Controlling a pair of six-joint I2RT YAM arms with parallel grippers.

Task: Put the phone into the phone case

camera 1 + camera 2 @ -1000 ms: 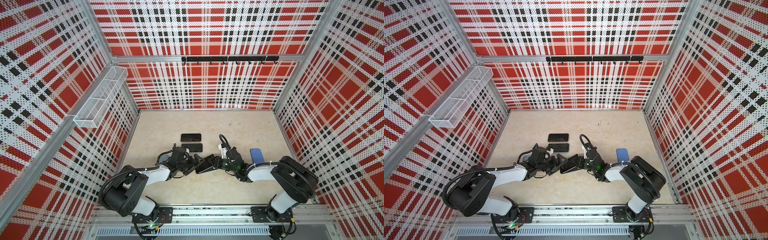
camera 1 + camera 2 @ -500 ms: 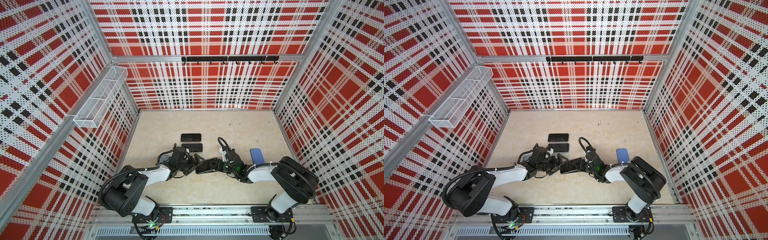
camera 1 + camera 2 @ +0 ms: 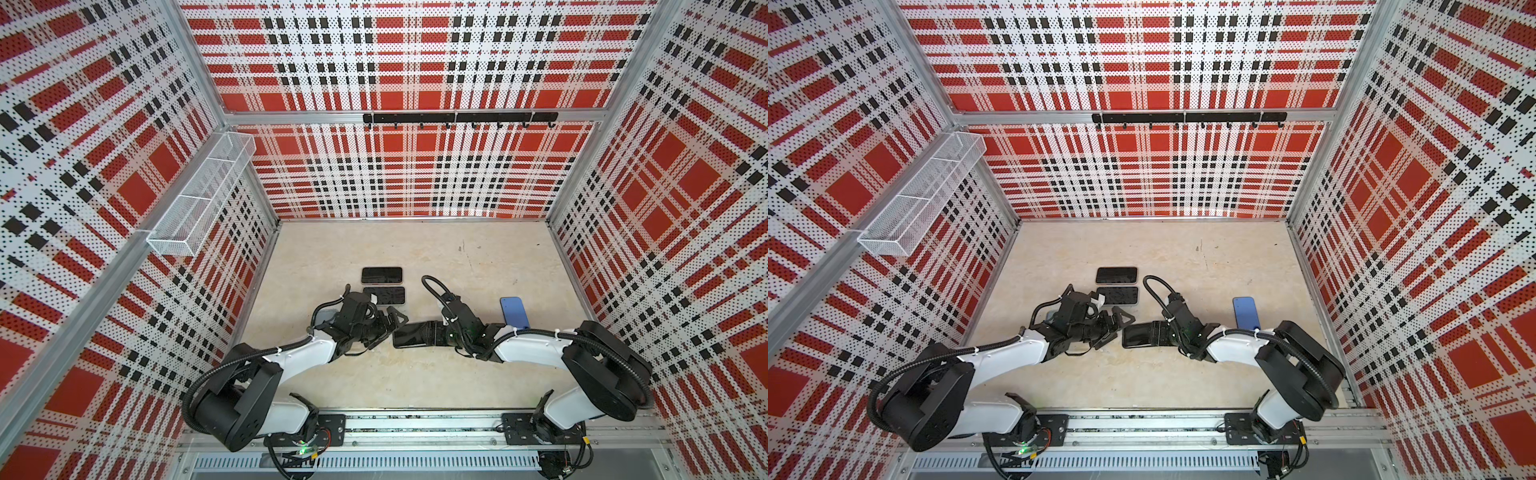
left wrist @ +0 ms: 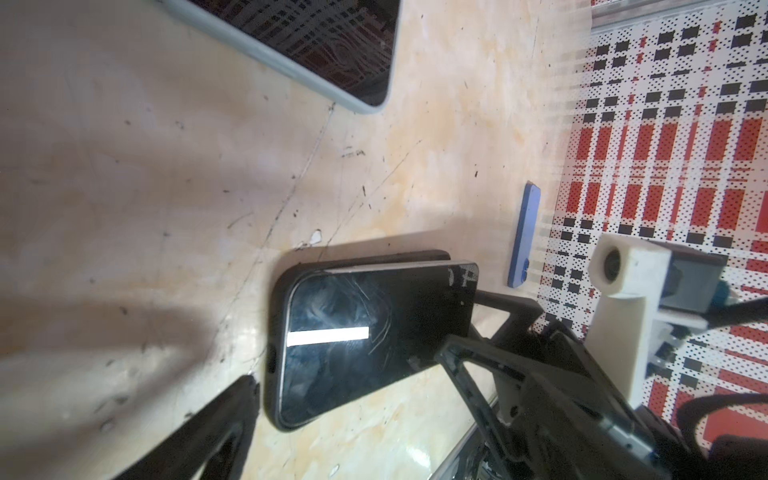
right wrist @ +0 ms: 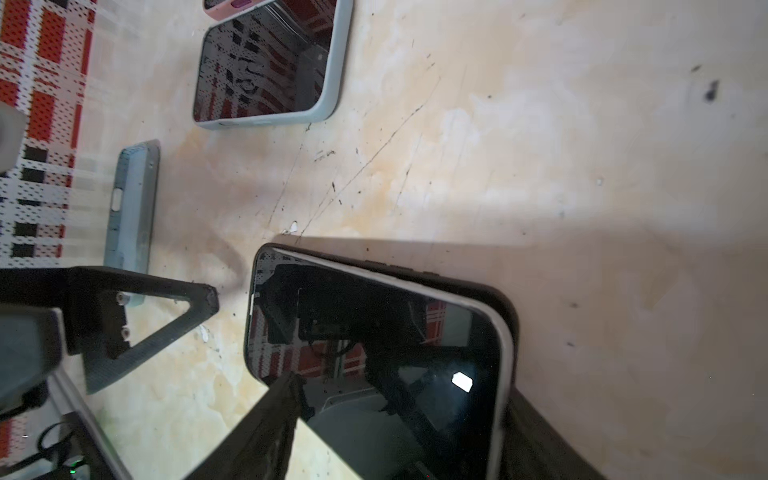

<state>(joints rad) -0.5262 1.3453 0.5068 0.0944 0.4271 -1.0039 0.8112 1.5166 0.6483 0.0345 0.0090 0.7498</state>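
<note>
Phone [image 4: 353, 332] is lying partly inside black phone case [image 4: 275, 332] on table [image 3: 415, 386], its end by right gripper [image 3: 435, 333] sitting above rim | right gripper is straddling it open (gripping nothing) | left gripper [image 3: 395, 331] is hovering wide open, empty | pressing-in is remaining.

no text, label, brand or number can be read anywhere in these views.

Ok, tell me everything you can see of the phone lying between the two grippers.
The phone is a flat slab with a glossy, smudged black screen and silvery rim. It lies screen up in the black case on the table, only partly seated: its long edge farther from the arm bases rides above the case wall. The open right gripper straddles one end; contact is unclear.
</note>
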